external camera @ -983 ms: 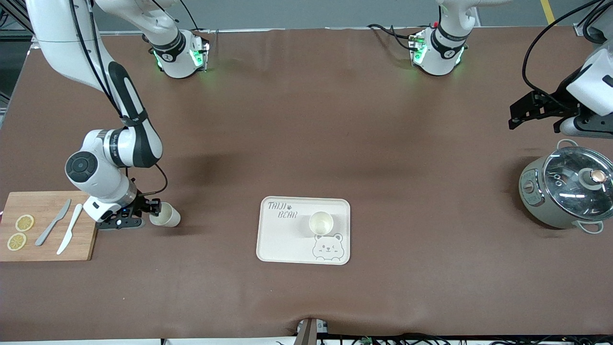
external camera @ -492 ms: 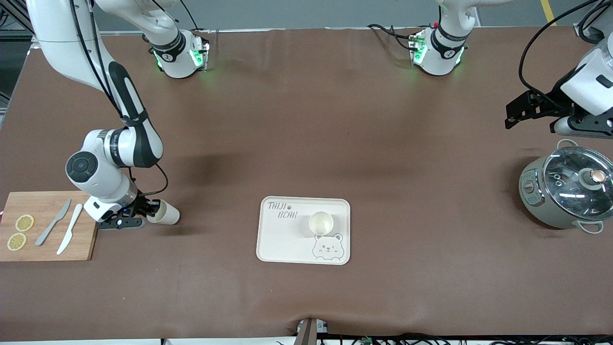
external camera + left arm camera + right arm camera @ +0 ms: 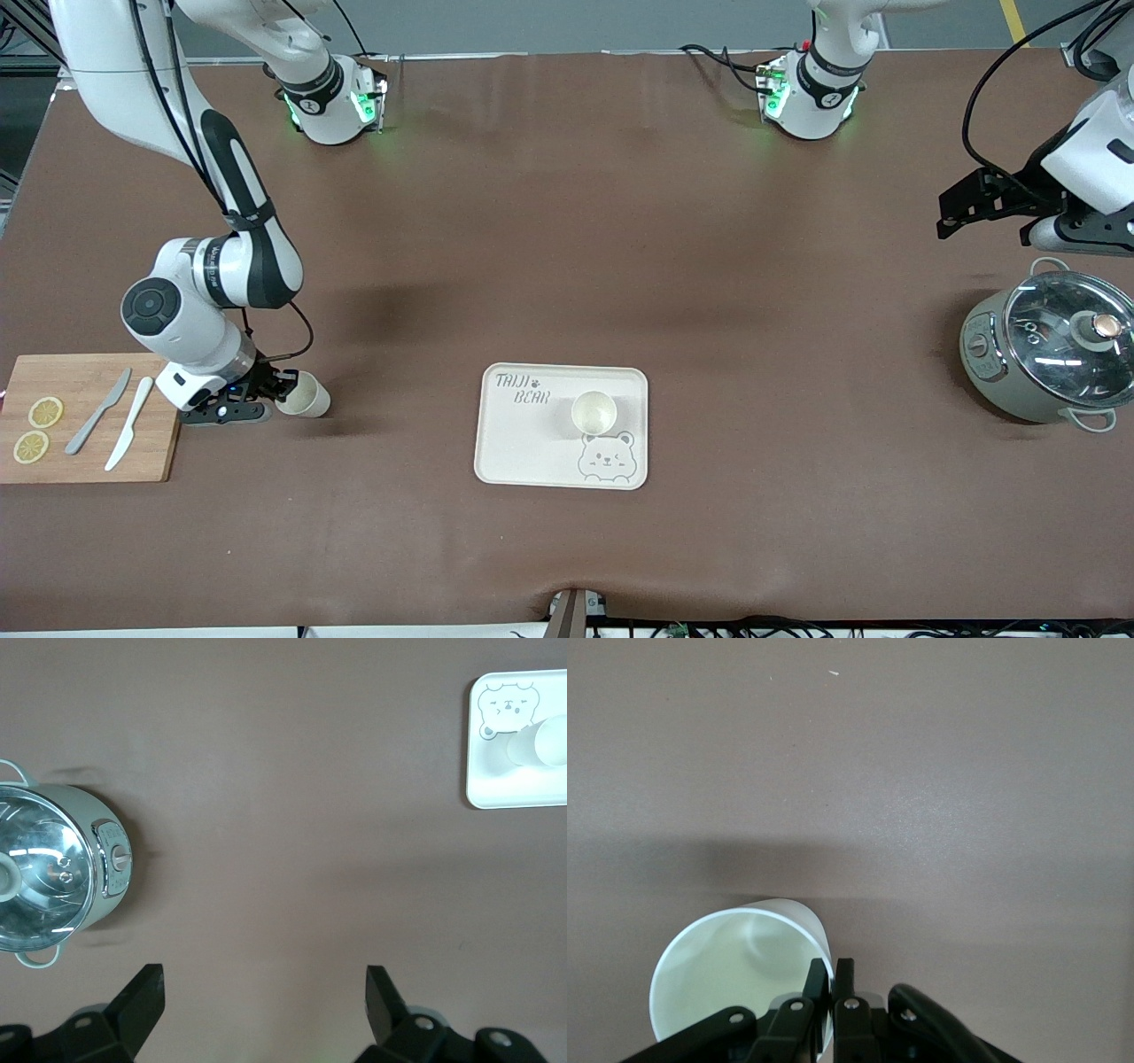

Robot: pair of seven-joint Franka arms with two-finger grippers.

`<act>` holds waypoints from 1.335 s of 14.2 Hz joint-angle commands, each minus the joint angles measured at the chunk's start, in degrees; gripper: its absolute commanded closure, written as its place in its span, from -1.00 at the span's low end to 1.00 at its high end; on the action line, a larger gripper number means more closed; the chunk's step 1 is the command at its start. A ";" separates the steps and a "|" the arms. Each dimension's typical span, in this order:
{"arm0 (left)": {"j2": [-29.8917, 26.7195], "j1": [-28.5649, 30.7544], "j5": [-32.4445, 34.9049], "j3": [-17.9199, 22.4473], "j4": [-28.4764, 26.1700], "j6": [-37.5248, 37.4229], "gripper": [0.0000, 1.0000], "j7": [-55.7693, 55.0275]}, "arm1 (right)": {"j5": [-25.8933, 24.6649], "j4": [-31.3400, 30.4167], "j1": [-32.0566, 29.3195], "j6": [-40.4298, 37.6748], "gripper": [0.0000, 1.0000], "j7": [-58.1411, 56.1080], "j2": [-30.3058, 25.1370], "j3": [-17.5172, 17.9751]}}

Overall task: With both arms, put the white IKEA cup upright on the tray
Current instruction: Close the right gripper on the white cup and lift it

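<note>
1. So, I count two white cups: one upright on the tray [image 3: 532, 443], the other [image 3: 306, 396] tilted, just beside the cutting board [image 3: 84, 447].
2. On that board I see two knives [image 3: 115, 424] and two lemon slices [image 3: 37, 429]; one lidded pot [image 3: 1045, 354] sits at the left arm's end.
3. My right gripper [image 3: 276, 392] is pinched shut on the tilted cup's rim (wall between the fingers), low over the table.
4. My left gripper [image 3: 961, 206] waits wide open and empty, above the table near the pot.
</note>
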 commanded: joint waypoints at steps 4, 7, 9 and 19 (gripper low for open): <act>-1.45 -0.47 1.10 0.63 -1.32 0.39 -1.00 0.08 | 0.30 -0.41 0.17 -0.46 1.00 0.41 -0.41 -0.13; -1.45 -0.47 1.10 0.63 -1.32 0.48 -1.00 -0.01 | 0.30 -0.06 0.08 -3.52 1.00 0.32 -2.16 -0.13; -1.45 -0.47 1.10 0.54 -1.32 0.39 -1.00 -0.01 | 0.30 0.81 0.08 -7.82 1.00 0.24 -4.00 -0.13; -1.45 -0.38 1.10 0.45 -1.32 0.48 -1.00 0.08 | 5.05 5.73 4.11 -20.85 1.00 5.22 -9.02 -0.13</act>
